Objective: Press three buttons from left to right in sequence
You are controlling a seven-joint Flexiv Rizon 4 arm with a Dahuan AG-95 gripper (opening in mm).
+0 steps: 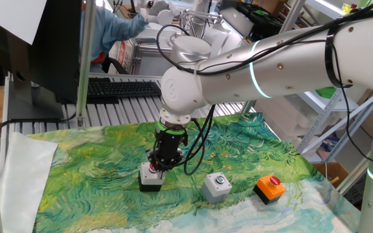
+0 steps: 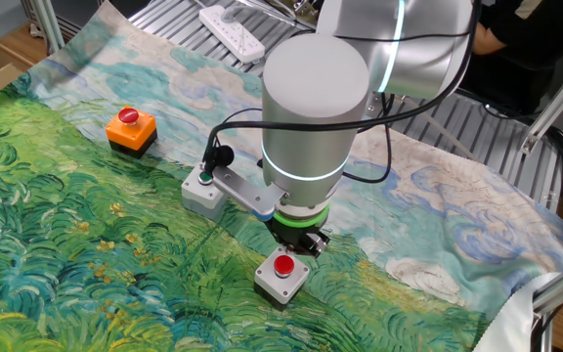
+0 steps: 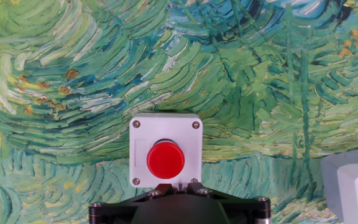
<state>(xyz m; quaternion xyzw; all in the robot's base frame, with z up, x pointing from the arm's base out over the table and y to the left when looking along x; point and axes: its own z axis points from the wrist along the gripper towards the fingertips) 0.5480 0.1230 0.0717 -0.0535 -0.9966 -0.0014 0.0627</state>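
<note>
Three buttons lie in a row on the painted cloth. The black-and-white box (image 1: 151,177) carries a red button (image 3: 166,160). The grey box (image 1: 217,186) has a green button, and the orange box (image 1: 269,188) has a red one. My gripper (image 3: 169,186) points down at the black-and-white box (image 2: 281,273). Its fingertips are shut together, nothing between them, just above the box's near edge. In the hand view the red button shows uncovered just ahead of the tips. The grey box (image 2: 203,188) and the orange box (image 2: 131,129) stand apart from the gripper (image 2: 297,244).
The green and blue painted cloth (image 1: 96,168) covers the table. A keyboard (image 1: 122,88) lies behind it and a white power strip (image 2: 233,29) sits at the far edge. A corner of the grey box (image 3: 353,186) shows at the right of the hand view.
</note>
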